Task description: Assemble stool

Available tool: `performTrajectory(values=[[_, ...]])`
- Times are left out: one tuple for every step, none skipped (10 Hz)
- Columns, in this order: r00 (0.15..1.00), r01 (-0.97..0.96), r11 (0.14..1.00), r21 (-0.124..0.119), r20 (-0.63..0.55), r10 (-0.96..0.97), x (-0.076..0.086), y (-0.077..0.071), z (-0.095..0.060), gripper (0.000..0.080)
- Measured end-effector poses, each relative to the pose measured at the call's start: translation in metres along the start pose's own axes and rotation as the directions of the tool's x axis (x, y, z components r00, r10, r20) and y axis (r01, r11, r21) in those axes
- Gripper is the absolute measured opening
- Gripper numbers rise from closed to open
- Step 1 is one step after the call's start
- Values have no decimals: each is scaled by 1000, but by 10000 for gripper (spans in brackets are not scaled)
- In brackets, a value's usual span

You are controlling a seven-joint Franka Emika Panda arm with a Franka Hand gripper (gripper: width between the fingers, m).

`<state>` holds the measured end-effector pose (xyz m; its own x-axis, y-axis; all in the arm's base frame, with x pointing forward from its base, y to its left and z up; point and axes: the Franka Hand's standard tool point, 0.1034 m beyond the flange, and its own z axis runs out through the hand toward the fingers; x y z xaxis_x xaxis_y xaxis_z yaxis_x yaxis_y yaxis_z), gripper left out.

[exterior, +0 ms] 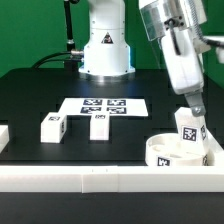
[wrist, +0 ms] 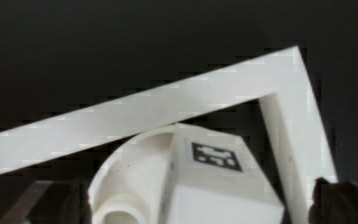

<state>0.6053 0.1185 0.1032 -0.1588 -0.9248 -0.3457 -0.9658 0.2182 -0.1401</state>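
Observation:
The round white seat [exterior: 163,153] lies in the front corner at the exterior view's right, against the white rails. My gripper [exterior: 190,112] is opening and has let go of a white tagged leg [exterior: 187,135], which stands in the seat's top. Two more tagged legs lie loose on the black table, one [exterior: 53,127] toward the exterior view's left and one [exterior: 99,126] near the middle. In the wrist view the released leg [wrist: 211,155] with its tag fills the space between the dark fingers [wrist: 341,200] of the gripper [wrist: 197,208], with the seat's curved edge [wrist: 131,185] beside it.
The marker board [exterior: 105,105] lies flat behind the loose legs. A white rail [exterior: 100,179] runs along the table's front and meets a side rail [exterior: 214,150] at the seat's corner; that corner shows in the wrist view [wrist: 282,75]. The robot base [exterior: 105,50] stands at the back.

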Motion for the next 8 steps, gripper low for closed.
performTrajectory(values=[[1000,22,1000,-4,17,-22,-10,-3,-6,642],[998,68,998,-1,12,-68,-7,-3,-5,642],[979,203,979,-2,9,-203,-6,-3,-4,648],[951,308,951,0,9,-308,-6,-3,-5,649],[910,414,910,-2,7,-414,-5,-3,-5,649],[851,525,851,-4,4,-525,-5,-3,-5,649],[728,686,725,-57,35,-685,-6,1,-5,649],[602,798,595,-95,64,-796,-9,0,-6,649]])
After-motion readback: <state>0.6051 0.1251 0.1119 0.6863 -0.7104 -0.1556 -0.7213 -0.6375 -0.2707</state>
